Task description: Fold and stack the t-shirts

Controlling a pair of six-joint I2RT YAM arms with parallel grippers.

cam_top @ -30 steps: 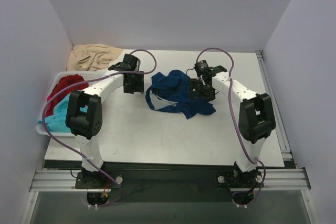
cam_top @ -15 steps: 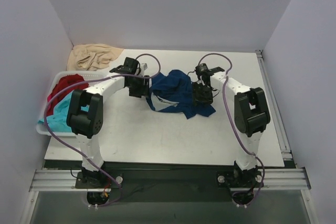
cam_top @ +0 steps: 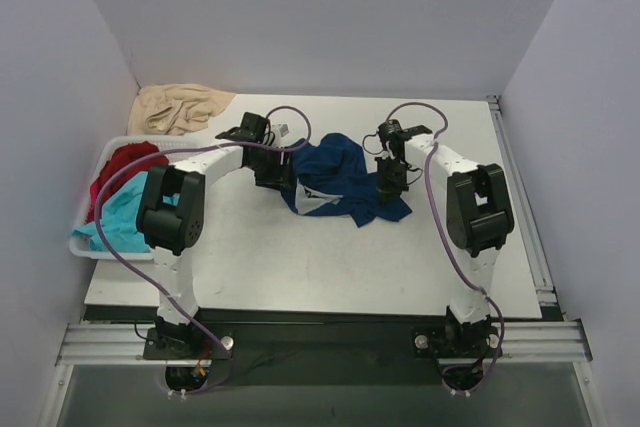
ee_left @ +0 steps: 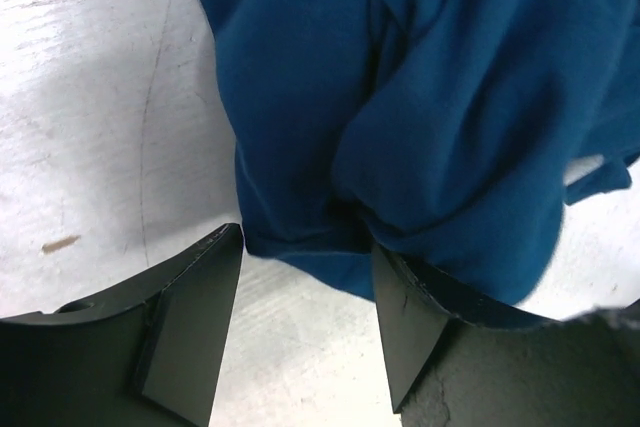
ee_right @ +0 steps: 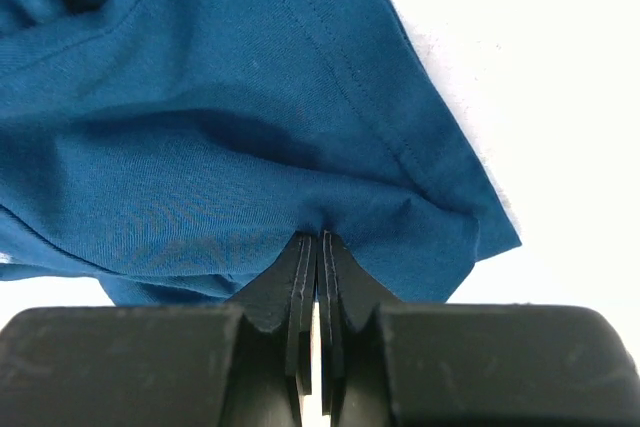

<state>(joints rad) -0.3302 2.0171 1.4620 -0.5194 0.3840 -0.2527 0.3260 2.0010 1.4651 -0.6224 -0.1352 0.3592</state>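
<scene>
White surface [cam_top: 300, 267], scuffed, enclosed by plain pale walls [cam_top: 320, 17]. Navy t-shirt [cam_top: 335, 172] lies crumpled toward far centre. Right gripper [ee_right: 318, 247] is clamped on its hem. Left gripper [ee_left: 305, 247] is open, straddling its left edge. Basket [cam_top: 82, 250] at left edge holds red t-shirt [cam_top: 125, 162] and turquoise t-shirt [cam_top: 115, 212]. Beige cloth [cam_top: 180, 107] at far-left corner.

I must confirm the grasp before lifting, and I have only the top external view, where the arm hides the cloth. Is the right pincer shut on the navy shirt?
Observer: Yes. The right wrist view shows the right pincer shut, pinching a fold at the edge of the navy t-shirt.
Operator: Thank you. And the left pincer, please?
Observer: The left wrist view shows the left pincer open, with a bunched edge of the same shirt lying in its gap, not yet gripped.
</scene>
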